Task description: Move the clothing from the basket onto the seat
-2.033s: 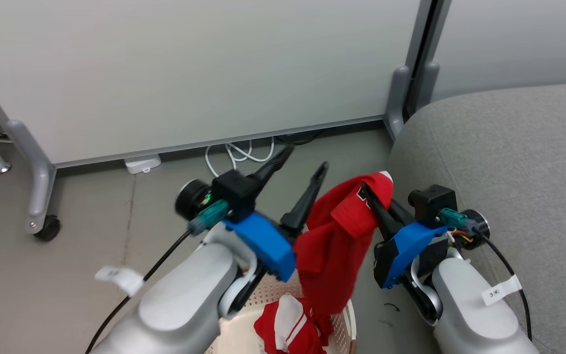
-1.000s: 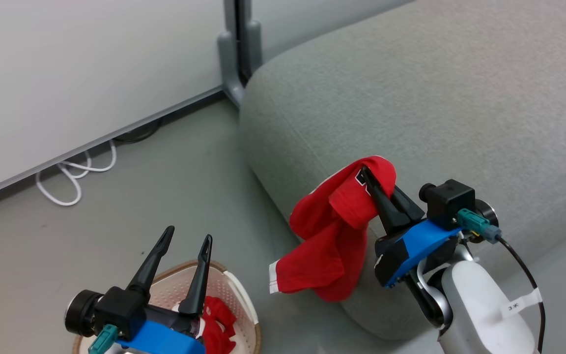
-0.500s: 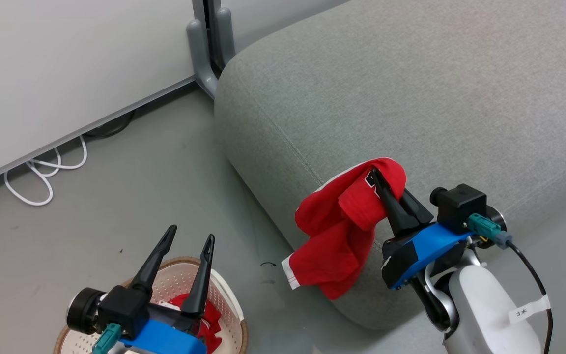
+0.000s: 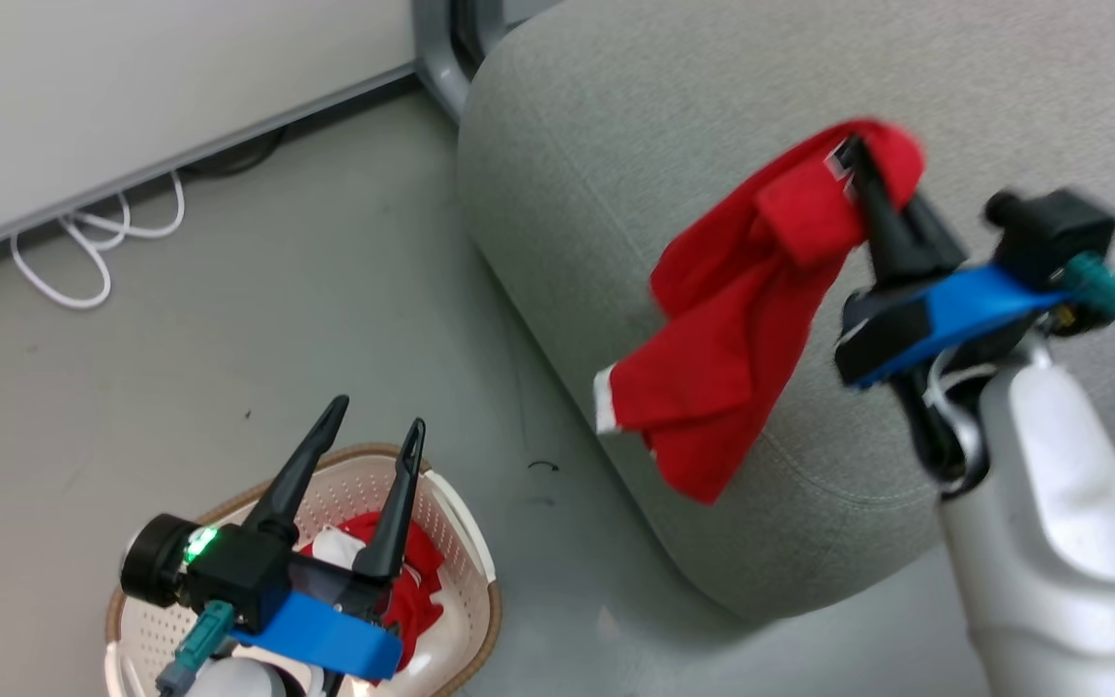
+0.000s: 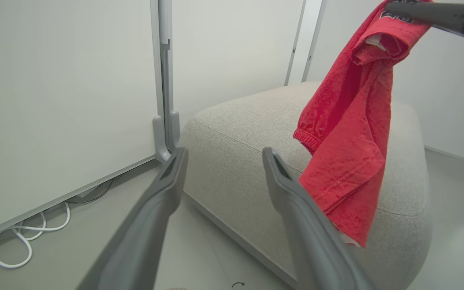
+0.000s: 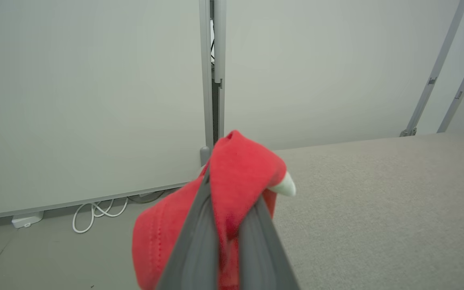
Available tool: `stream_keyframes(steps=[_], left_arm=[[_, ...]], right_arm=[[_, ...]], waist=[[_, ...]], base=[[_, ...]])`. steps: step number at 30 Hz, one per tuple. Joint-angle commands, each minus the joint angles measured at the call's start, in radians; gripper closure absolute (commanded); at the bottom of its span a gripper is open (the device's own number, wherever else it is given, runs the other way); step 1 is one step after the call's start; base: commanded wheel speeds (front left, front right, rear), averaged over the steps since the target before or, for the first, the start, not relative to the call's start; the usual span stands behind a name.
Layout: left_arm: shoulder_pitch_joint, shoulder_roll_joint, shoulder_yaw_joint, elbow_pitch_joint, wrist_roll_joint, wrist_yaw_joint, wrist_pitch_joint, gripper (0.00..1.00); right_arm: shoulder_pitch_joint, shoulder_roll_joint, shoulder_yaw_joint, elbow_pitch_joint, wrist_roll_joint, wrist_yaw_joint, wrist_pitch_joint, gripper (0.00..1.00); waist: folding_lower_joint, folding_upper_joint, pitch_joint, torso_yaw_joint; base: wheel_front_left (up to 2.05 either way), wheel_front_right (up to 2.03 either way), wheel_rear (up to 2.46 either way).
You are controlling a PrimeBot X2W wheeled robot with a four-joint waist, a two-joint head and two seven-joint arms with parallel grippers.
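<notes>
My right gripper (image 4: pixel 858 160) is shut on a red garment (image 4: pixel 746 319) with white trim, which hangs in the air over the near corner of the grey seat (image 4: pixel 693 126). The same garment (image 5: pixel 351 125) dangles before the seat (image 5: pixel 248 161) in the left wrist view, and it drapes over my right fingers (image 6: pixel 191 249) in the right wrist view. My left gripper (image 4: pixel 374 416) stands open above the cream basket (image 4: pixel 466 542) on the floor at the lower left. A second red and white garment (image 4: pixel 412 581) lies inside the basket, partly hidden by the gripper.
White partition panels (image 4: pixel 132 77) on grey posts (image 4: pixel 436 58) stand behind the seat. A looped white cable (image 4: pixel 93 252) lies on the grey floor along the panel foot. Open floor (image 4: pixel 277 319) lies between basket and seat.
My right gripper has risen and moved forward with the red garment, which now hangs higher over the seat's corner. The head view has shifted. My left gripper stays open over the basket.
</notes>
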Motion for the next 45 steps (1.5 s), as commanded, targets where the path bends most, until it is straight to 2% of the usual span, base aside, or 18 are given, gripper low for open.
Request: stream_keyframes(steps=[1,4,9,14,19,23,30,31,32,33,34,35,39,45], left_arm=[[-0.021,0.005,0.001,-0.009,0.005,-0.003,-0.005,0.0],[-0.048,0.015,0.0,-0.025,0.014,-0.005,-0.005,0.0],[-0.095,0.035,-0.011,-0.054,0.03,-0.007,-0.005,0.0],[-0.137,0.056,-0.017,-0.097,0.045,-0.008,-0.005,0.0],[-0.165,0.07,-0.006,-0.153,0.055,-0.004,-0.005,0.0],[-0.181,0.068,-0.013,-0.185,0.064,-0.006,-0.005,0.0],[-0.19,0.049,-0.001,-0.218,0.071,-0.002,-0.005,0.0],[-0.187,0.048,0.002,-0.22,0.071,-0.002,-0.005,0.0],[-0.186,0.047,0.003,-0.22,0.072,-0.003,-0.005,0.0],[-0.186,0.045,0.005,-0.22,0.071,-0.003,-0.005,0.0],[-0.186,0.042,0.005,-0.219,0.07,-0.003,-0.005,0.0],[-0.186,0.04,0.006,-0.216,0.069,-0.004,-0.005,0.0],[-0.185,0.026,0.011,-0.201,0.064,-0.005,-0.005,0.0],[-0.16,-0.012,0.016,-0.157,0.037,-0.008,-0.005,0.0]], right_arm=[[-0.036,-0.004,-0.019,0.0,0.004,0.0,0.003,1.0],[-0.125,-0.034,-0.09,0.011,0.022,0.0,0.02,1.0],[-0.273,-0.124,-0.205,-0.013,-0.009,0.0,0.082,1.0],[-0.411,-0.231,-0.357,-0.033,0.009,0.0,0.15,1.0],[-0.513,-0.328,-0.482,0.012,0.001,0.0,0.176,1.0],[-0.535,-0.362,-0.553,0.082,-0.016,0.0,0.167,1.0],[-0.448,-0.369,-0.648,0.281,-0.114,0.0,0.138,1.0],[-0.44,-0.368,-0.652,0.303,-0.129,0.0,0.134,0.93],[-0.433,-0.367,-0.655,0.327,-0.143,0.0,0.134,0.73],[-0.429,-0.363,-0.662,0.347,-0.153,0.0,0.132,0.47],[-0.425,-0.357,-0.669,0.363,-0.165,0.0,0.128,0.03],[-0.422,-0.35,-0.671,0.376,-0.174,0.0,0.129,0.0],[-0.411,-0.324,-0.647,0.417,-0.199,0.0,0.129,0.0],[-0.346,-0.326,-0.566,0.431,-0.196,0.0,0.083,0.0]], waist=[[-0.0001,0.0,0.042,0.029],[-0.0001,0.0,0.098,0.058],[-0.0001,0.0,0.196,0.115],[-0.0001,0.0,0.298,0.17],[-0.0001,0.0,0.38,0.215],[-0.0001,0.0,0.418,0.255],[-0.0001,0.0,0.453,0.317],[-0.0001,0.0,0.453,0.321],[-0.0001,0.0,0.453,0.324],[-0.0001,0.0,0.452,0.328],[-0.0001,0.0,0.448,0.33],[-0.0001,0.0,0.445,0.332],[-0.0001,0.0,0.412,0.333],[-0.0001,0.0,0.308,0.343]], base=[[0.0,0.0,0.0],[0.0,0.0,0.0],[0.0,0.0,0.0],[0.0,0.0,0.0],[0.0,0.0,0.0],[0.0,0.0,0.0],[0.0,0.0,0.0],[0.0,0.0,0.0],[0.0,0.0,0.0],[0.0,0.0,0.0],[0.0,0.0,0.0],[0.0,0.0,0.0],[0.0,0.0,0.0],[0.0,0.0,0.0]])
